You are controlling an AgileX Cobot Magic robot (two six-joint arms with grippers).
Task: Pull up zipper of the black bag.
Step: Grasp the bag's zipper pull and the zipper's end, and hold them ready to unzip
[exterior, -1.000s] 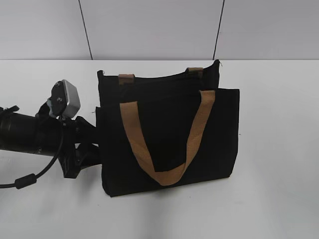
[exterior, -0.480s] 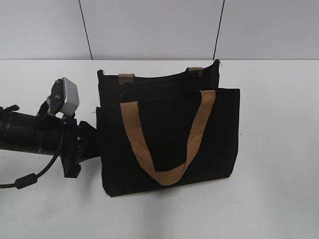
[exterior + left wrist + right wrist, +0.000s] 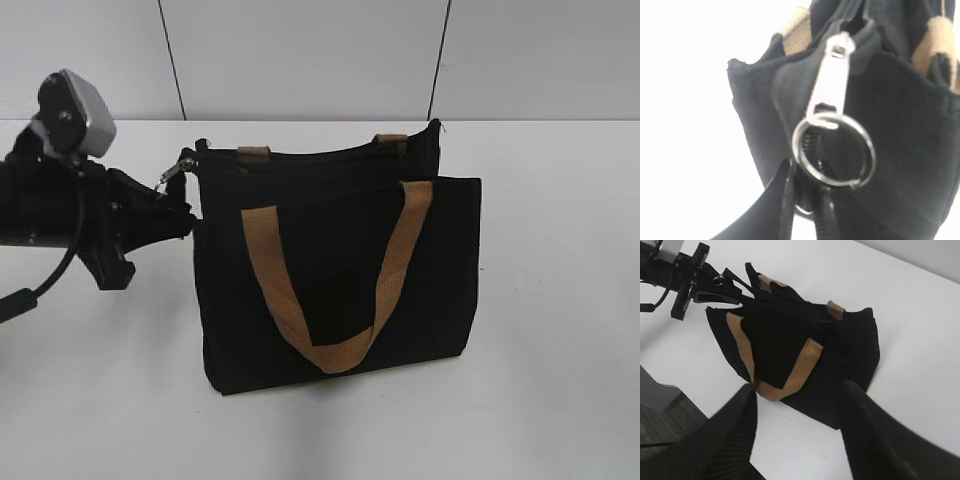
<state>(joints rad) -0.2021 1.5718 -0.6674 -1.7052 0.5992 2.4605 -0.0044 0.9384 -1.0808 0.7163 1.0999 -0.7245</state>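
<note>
At the bag's upper left corner I see my left gripper (image 3: 178,215) clenched on the zipper (image 3: 181,168), its silver ring just above the fingertips. The black bag (image 3: 340,270) stands upright on the white table (image 3: 560,330). My right gripper (image 3: 797,440) hovers released, well apart.

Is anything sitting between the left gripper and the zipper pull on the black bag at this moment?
Nothing visible does. The left gripper is at the upper left corner of the black bag, right by the zipper, whose ring hangs clear just above the fingertips in the left wrist view. Only white table surrounds them.
</note>
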